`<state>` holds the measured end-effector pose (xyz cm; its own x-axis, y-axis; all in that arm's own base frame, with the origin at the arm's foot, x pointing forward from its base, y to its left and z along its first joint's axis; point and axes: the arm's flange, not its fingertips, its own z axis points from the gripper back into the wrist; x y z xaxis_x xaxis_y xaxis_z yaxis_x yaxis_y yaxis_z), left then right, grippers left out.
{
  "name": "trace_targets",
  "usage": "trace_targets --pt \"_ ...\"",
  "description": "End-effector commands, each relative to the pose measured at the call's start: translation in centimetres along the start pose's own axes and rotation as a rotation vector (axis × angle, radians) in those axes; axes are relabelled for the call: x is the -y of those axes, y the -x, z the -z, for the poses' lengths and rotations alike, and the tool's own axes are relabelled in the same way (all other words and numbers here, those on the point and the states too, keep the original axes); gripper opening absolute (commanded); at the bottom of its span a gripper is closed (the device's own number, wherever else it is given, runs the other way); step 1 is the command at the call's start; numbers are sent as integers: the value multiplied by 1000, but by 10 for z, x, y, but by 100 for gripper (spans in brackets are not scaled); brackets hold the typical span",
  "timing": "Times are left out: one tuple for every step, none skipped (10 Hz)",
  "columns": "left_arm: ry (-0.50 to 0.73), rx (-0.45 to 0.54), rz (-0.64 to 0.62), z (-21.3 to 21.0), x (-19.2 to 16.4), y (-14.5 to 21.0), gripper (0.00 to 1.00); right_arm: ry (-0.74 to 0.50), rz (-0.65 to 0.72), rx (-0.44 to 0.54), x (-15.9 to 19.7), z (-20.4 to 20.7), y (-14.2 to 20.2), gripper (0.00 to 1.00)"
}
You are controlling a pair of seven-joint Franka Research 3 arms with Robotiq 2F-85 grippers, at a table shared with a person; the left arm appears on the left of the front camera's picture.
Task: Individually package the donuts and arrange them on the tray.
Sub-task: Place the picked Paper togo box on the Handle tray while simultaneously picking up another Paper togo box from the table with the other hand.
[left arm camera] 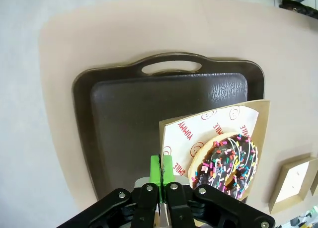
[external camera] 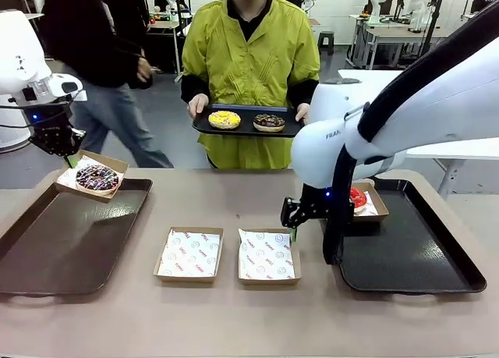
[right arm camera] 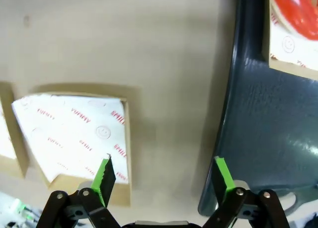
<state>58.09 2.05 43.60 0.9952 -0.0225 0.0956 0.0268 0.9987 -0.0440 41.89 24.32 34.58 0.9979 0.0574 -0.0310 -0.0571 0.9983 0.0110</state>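
Over the far corner of the left tray [external camera: 54, 249], my left claw [external camera: 58, 140] is clamped tight on the edge of a paper-lined cardboard box [external camera: 114, 166], with the chocolate donut with coloured sprinkles [external camera: 97, 178] lying inside. From my left wrist, the box hangs partly past the tray's rim, and it looks a little tilted. I cannot tell whether its low side touches the tray yet.

My job now, as I judge it, is to set this box down cleanly:
1. Bring it inward so the whole base clears the raised rim.
2. Level it first, or the donut may slide toward the low wall.
3. Keep to the far corner, leaving room for more boxes.
4. Let go only once the base lies flat.

My right claw [external camera: 295, 235] is spread wide and holds nothing. It hovers over bare table between the right empty box [external camera: 267, 255] and the right tray [external camera: 405, 256], where the red donut [external camera: 357, 198] is already boxed. The person holds a small tray [external camera: 246, 132] with the yellow donut [external camera: 224, 119] and the dark glazed donut [external camera: 269, 122].
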Motion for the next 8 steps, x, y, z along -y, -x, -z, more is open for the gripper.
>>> trace_targets --pt "62 -26 -5 10 -8 1 1 27 54 -8 -14 12 -17 100" --pt "79 -51 -29 14 -10 1 1 20 77 -4 -17 14 -16 100" --pt "96 -94 -88 8 -13 2 1 15 24 -14 -2 10 -5 100" --pt "42 -32 -25 16 -3 0 1 15 24 -14 -2 10 -5 100" --pt "42 -32 -25 16 -3 0 1 15 24 -14 -2 10 -5 100" --pt "62 -62 -47 19 -6 3 1 12 43 -24 -5 15 -10 100" --pt "75 -88 -50 25 -2 1 1 27 42 -7 -12 22 -7 100" --pt "78 -103 -44 32 2 -1 1 9 75 5 -18 25 -5 100"
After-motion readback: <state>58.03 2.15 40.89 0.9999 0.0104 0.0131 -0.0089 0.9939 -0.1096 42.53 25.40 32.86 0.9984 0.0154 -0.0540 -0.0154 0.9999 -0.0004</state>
